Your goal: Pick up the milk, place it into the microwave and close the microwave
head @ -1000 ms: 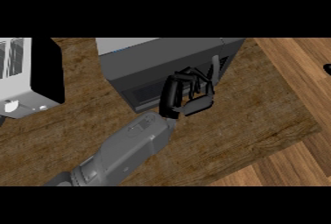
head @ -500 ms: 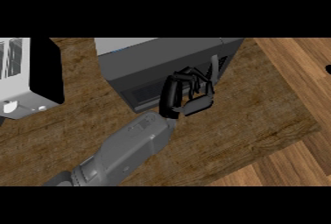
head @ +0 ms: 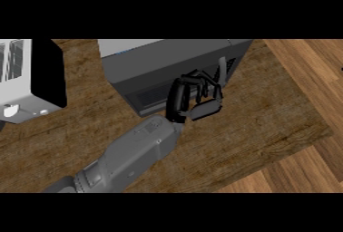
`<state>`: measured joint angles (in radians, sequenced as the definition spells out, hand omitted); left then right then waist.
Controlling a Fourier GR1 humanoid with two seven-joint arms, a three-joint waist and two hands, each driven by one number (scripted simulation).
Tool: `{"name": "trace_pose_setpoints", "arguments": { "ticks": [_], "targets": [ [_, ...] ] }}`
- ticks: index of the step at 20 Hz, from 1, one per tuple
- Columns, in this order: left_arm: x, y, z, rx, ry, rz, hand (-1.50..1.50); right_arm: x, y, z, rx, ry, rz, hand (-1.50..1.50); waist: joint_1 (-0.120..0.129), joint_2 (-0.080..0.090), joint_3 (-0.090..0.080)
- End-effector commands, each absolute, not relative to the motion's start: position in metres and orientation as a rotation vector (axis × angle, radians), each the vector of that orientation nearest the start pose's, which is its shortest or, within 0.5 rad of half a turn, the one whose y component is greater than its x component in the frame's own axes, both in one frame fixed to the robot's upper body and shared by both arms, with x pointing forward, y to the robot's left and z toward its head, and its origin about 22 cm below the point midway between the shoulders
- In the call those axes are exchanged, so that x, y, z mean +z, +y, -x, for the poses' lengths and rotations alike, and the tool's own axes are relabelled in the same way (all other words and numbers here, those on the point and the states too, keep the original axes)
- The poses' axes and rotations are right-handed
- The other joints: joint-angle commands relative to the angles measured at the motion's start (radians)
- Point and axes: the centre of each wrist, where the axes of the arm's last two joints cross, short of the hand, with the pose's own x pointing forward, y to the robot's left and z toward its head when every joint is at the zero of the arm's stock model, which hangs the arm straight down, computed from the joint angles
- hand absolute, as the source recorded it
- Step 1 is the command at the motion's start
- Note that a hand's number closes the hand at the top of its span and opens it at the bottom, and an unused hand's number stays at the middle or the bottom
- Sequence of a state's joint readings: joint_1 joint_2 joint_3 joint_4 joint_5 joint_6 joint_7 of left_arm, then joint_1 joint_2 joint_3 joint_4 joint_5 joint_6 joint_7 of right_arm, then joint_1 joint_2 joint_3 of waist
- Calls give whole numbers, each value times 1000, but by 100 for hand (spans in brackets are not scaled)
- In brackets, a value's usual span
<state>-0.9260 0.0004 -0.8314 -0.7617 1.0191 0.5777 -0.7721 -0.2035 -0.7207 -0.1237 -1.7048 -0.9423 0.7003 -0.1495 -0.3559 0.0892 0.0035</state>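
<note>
Little has shifted in the last half second: the grey forearm and black left hand (head: 193, 99) hold nearly the same spot against the front of the dark grey box-shaped microwave (head: 167, 61), but the small orange-brown patch that showed between the fingers a moment ago is now out of sight. That patch was the wooden counter top showing through the gap by the hand; at present the hand is empty and the milk carton is not in view, so its exact place cannot be told. The fingers (head: 204, 80) are bent over and drawn in toward the thumb, nothing held between them, with the fingertips touching or just short of the microwave front. Whether the microwave's door stands open cannot be told from this steep angle

The forearm runs in from the lower left edge, slanting up to the right across the dark brown wooden counter top (head: 254, 127). Well to the left of the microwave sits a white boxy toaster (head: 20, 77) with a black side panel, cut off by the left edge. Beyond the counter's right edge lies lighter wooden flooring (head: 308, 59). At the far right edge a dark sliver, the right hand (head: 341, 69), barely shows; too little is visible to say more of it
</note>
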Motion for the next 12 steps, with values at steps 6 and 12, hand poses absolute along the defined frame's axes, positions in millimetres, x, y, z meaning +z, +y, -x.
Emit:
{"name": "trace_pose_setpoints", "arguments": {
  "ticks": [6, 12],
  "targets": [
    [26, 18, -366, -122, -1888, 117, 150, 180, -354, -272, 575, -2011, -920, -150, 8, 7, 2],
    [12, 26, -364, -84, -1810, 42, 150, 191, -360, -269, 600, -2015, -906, -150, 37, -1, -3]
  ]
}}
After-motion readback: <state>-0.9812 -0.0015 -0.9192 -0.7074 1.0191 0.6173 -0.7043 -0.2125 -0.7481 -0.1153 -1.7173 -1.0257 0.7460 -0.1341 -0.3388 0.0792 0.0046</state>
